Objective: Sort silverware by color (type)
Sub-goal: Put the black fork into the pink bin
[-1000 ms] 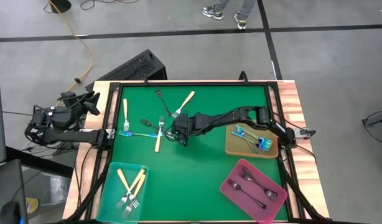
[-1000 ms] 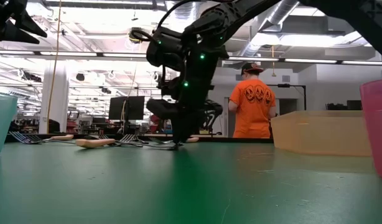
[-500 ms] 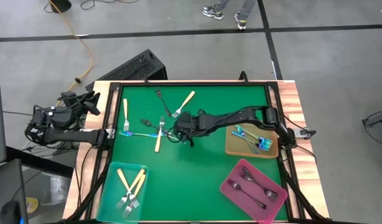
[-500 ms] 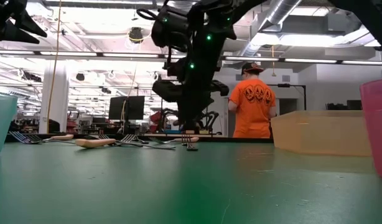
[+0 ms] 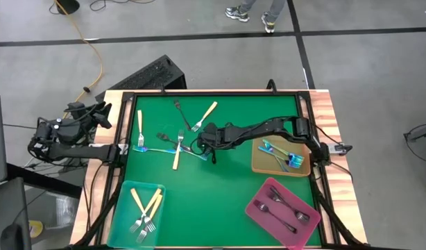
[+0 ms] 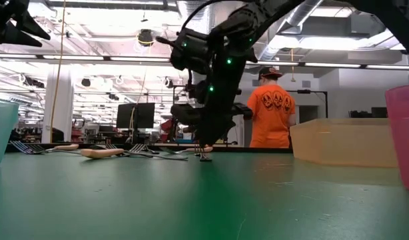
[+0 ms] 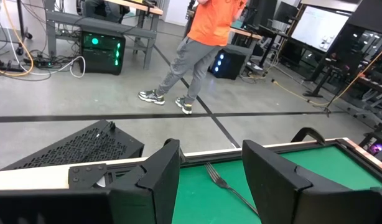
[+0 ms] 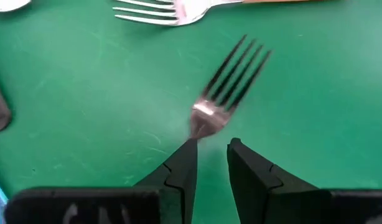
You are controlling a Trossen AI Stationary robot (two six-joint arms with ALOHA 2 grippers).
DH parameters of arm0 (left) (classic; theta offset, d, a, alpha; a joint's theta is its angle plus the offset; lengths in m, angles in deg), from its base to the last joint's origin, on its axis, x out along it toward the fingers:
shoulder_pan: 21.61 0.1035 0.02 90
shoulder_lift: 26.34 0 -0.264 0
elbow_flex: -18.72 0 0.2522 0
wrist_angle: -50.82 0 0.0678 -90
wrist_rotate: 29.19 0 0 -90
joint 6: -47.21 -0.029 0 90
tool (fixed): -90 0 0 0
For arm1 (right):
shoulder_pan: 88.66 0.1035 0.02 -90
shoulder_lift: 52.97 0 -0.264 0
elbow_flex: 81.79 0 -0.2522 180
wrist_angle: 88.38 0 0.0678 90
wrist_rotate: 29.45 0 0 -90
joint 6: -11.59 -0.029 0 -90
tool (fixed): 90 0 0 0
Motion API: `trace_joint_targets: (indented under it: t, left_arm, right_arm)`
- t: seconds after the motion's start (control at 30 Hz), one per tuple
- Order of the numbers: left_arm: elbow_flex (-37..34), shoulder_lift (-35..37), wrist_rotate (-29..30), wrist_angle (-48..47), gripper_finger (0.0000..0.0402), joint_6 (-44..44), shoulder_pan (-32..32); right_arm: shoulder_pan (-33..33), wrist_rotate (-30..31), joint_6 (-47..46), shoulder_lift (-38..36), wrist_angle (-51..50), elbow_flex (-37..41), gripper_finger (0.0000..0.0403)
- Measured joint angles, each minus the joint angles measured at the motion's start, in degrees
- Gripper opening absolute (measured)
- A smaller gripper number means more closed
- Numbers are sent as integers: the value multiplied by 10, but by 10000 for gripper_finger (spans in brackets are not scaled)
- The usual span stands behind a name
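My right gripper (image 5: 209, 147) (image 8: 209, 146) reaches in from the right to the middle of the green mat, its fingers part open just above a dark grey fork (image 8: 227, 81). The fork's tines point away past the fingertips. In the low view the fork (image 6: 204, 157) lies on the mat. Loose forks lie flat nearby: a cream one (image 5: 176, 156), another cream one (image 5: 207, 113), a dark one (image 5: 180, 107) and a rainbow one (image 5: 154, 148). My left gripper (image 5: 84, 119) (image 7: 209, 171) waits open, off the table's left edge. My right gripper is over the dark fork's neck (image 8: 200, 129), just behind the tines, which lies below the tip of one finger (image 8: 186, 155). The handle is hidden behind the fingers. The fingers slant down from the right and lie along the fork. The tines (image 6: 204, 159) lie on the mat.
A teal tray (image 5: 123, 208) at the near left holds cream forks. A tan tray (image 5: 258, 163) on the right holds rainbow forks, and a pink tray (image 5: 258, 208) at the near right holds dark forks. A cream fork (image 5: 139, 123) lies by the left rail. A person in orange (image 6: 270, 113) stands behind the table.
My right gripper has risen off the mat beside the crossed forks and shifted a little toward the table's right. The dark fork still lies on the mat.
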Motion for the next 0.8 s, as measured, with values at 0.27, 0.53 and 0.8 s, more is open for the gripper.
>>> trace_joint_targets:
  t: [0.27, 0.53, 0.8]
  left_arm:
    - [0, 0, 0, 0, 158, 0, 0]
    - [0, 0, 0, 0, 158, 0, 0]
    - [0, 0, 0, 0, 158, 0, 0]
  right_arm:
    - [1, -13, -10, 0, 45, 25, 111]
    - [0, -13, -7, 0, 49, 26, 111]
    - [6, 3, 17, 0, 81, 26, 111]
